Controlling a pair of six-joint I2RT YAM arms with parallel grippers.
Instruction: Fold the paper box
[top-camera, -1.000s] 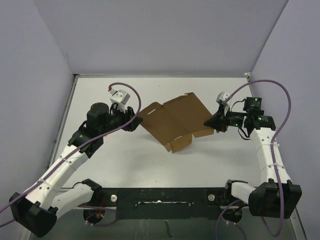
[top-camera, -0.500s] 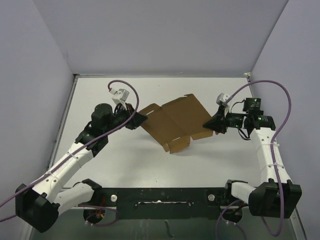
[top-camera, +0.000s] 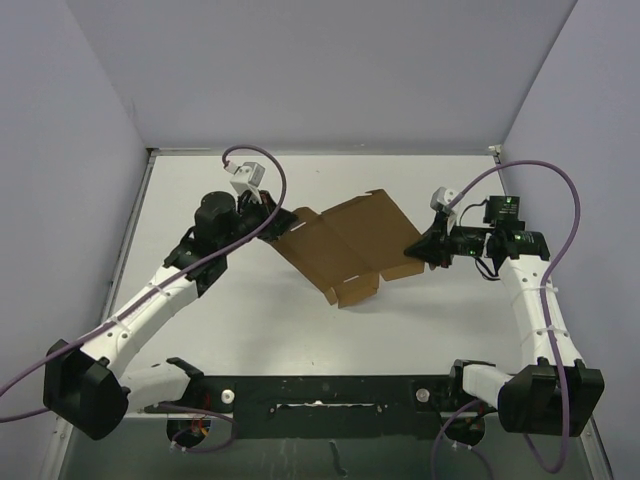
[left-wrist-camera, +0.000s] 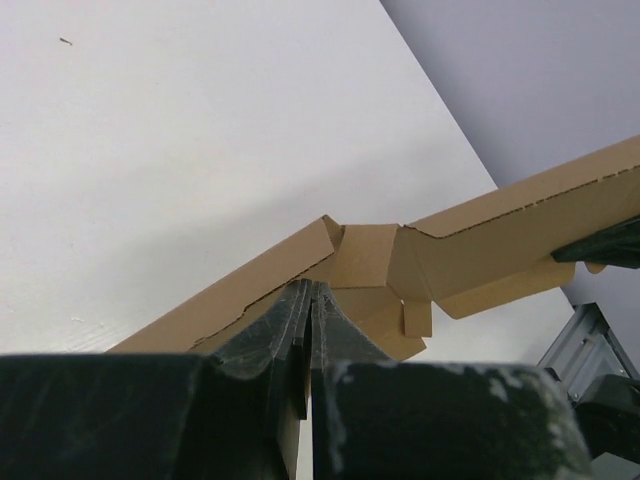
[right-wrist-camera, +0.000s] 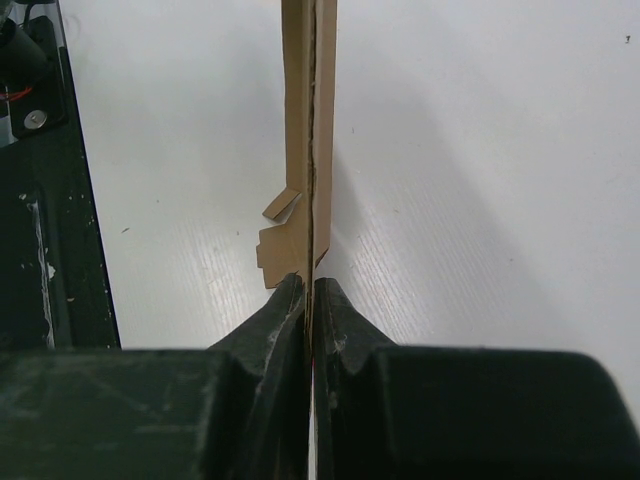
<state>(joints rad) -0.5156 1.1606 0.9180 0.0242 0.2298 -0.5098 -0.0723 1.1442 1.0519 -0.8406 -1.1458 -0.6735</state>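
paper box (top-camera: 345, 245): held over the middle of the table (top-camera: 250, 325), clamped at opposite edges by the left gripper (top-camera: 277, 222) and right gripper (top-camera: 420, 246); even tension is advised so creases are bent cleanly.

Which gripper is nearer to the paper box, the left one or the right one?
Neither: both touch it. The left gripper is shut on the left edge of the box, and the right gripper is shut on its right edge.

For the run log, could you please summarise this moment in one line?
paper box: open sheet, gripped at both ends | left pincer: shut on left edge | right pincer: shut on right edge
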